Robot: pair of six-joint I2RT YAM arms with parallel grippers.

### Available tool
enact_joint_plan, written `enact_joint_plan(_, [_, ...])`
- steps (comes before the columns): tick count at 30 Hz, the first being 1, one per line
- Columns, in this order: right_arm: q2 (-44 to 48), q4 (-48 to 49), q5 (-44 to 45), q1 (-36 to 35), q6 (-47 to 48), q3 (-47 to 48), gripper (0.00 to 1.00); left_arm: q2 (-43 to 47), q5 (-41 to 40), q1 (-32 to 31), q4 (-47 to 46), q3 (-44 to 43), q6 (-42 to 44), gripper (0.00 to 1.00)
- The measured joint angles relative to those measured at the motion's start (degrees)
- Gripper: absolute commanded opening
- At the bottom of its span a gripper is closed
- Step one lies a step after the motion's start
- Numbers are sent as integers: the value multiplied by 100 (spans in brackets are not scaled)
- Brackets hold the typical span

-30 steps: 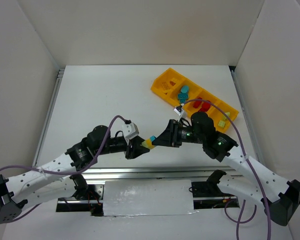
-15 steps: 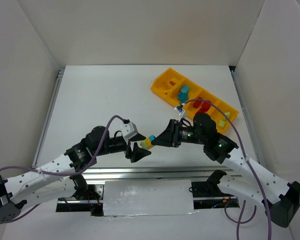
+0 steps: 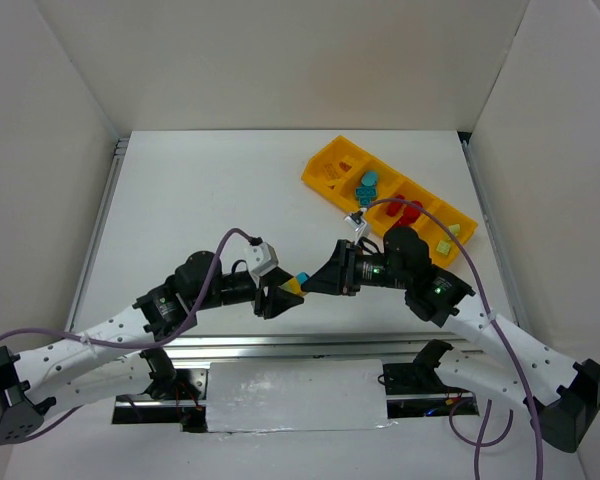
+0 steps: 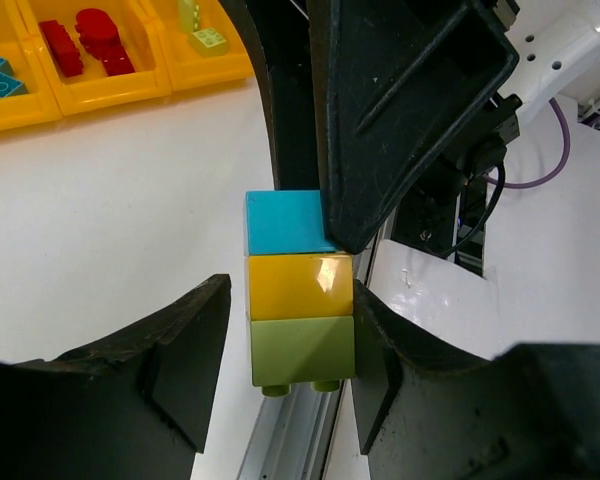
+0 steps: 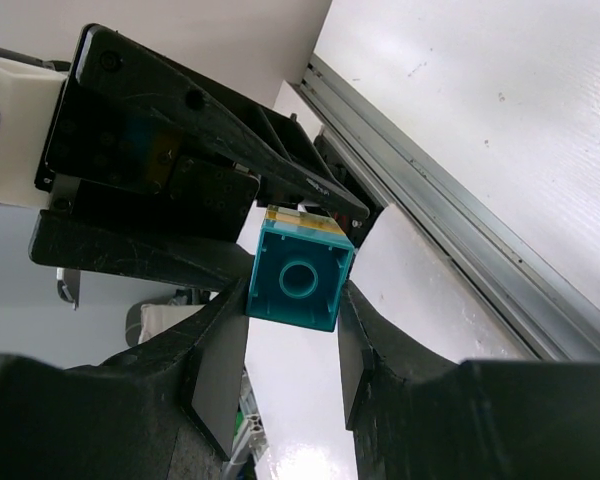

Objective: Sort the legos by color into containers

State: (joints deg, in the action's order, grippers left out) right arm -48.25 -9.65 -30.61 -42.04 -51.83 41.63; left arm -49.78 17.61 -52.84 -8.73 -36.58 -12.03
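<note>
Both arms meet in mid-air above the near middle of the white desk, with a lego stack between them. The stack has three bricks: a teal brick, a yellow brick and a pale green brick, the last with its studs pointing away from the other two.

The right gripper has its jaws closed on the teal end, one finger pressed flat against each side. The left gripper has its jaws set narrowly around the yellow and green end. One finger touches the stack and the other stands just apart from it.

The containers lie at the far right of the desk, well apart from the stack. Teal legos, red legos and pale green legos each sit in separate compartments.
</note>
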Motion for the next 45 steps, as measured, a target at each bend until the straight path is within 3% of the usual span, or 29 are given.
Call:
enact_joint_plan(3, [0, 4, 2, -28, 0, 0, 0, -2, 22, 0, -48, 0, -20, 59])
enact_joint_plan(6, [-9, 9, 24, -52, 0, 0, 0, -9, 42, -9, -76, 0, -37, 50])
enact_joint_plan(7, [-9, 7, 46, -57, -7, 0, 0, -13, 42, -13, -76, 0, -28, 44])
enact_joint_plan(8, [-11, -2, 70, -59, -9, 0, 0, -22, 46, -15, -76, 0, -22, 29])
enact_joint_plan(11, [-20, -22, 168, -81, -24, 0, 0, -61, 39, -17, -76, -2, -11, 11])
enact_joint_plan(12, [-20, -33, 179, -85, -24, 0, 0, -74, 39, -17, -76, -2, -11, 0])
enact_joint_plan(26, [-15, -221, 361, -24, 295, 70, 0, -57, -245, -61, -251, 122, -2, 0])
enact_joint_plan(37, [-4, -522, 284, 791, 785, 173, 0, 343, -568, -44, -127, 439, -31, 0])
enact_joint_plan(40, [-417, -922, 688, 1233, 1075, 551, 0, 260, -741, -46, 153, 337, -144, 0])
enact_joint_plan(45, [-2041, -1366, 2041, 2035, 1537, 1700, 0, 131, -1198, -44, 654, 20, -538, 0])
